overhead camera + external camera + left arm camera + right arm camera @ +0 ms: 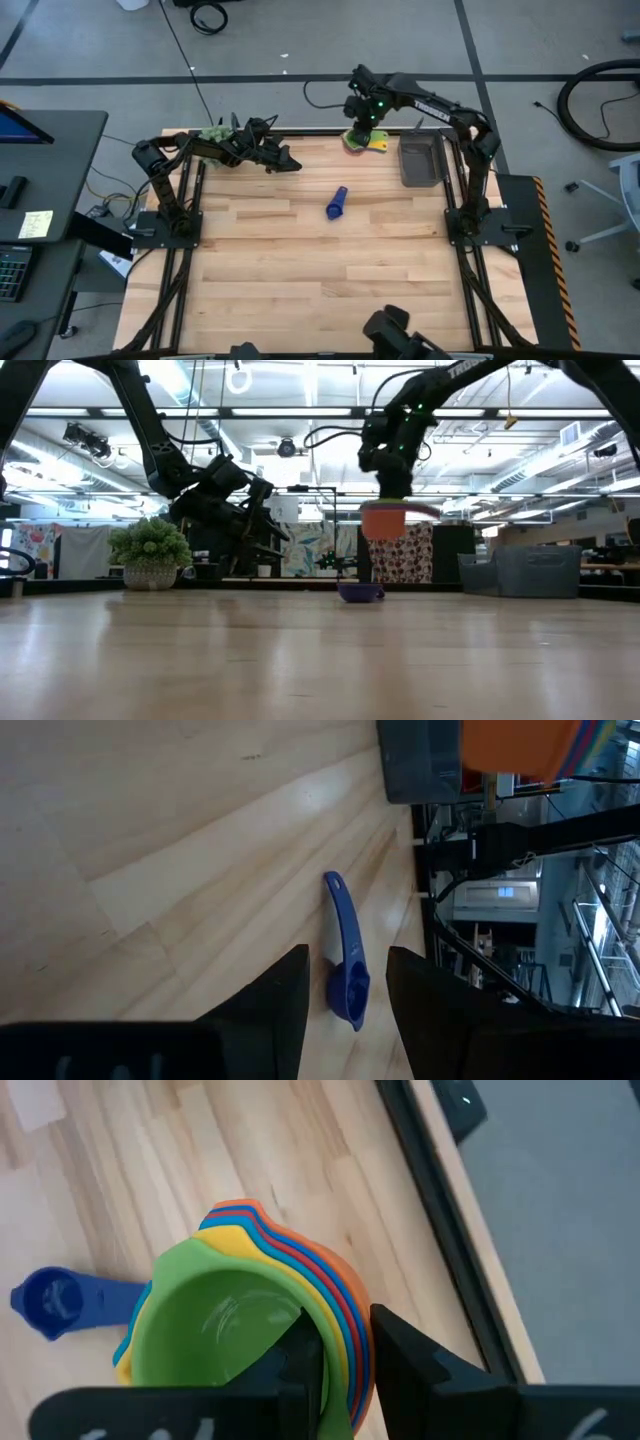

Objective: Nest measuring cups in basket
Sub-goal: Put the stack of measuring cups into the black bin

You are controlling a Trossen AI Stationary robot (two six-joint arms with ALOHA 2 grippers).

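On the table (300,250): one blue cup (336,203) (basket (421,162) nearby).

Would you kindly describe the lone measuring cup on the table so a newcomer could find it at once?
Start at the wooden table and look to its middle, between the two arms. There lies a dark blue measuring cup, alone on the bare boards. Unlike the nested stack of cups lifted by the right claw near the grey basket, it is single and untouched.

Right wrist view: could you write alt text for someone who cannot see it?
The right tool grips the rim of a nested stack of measuring cups, green innermost, above a wooden table. A lone blue cup lies on the table beside it.
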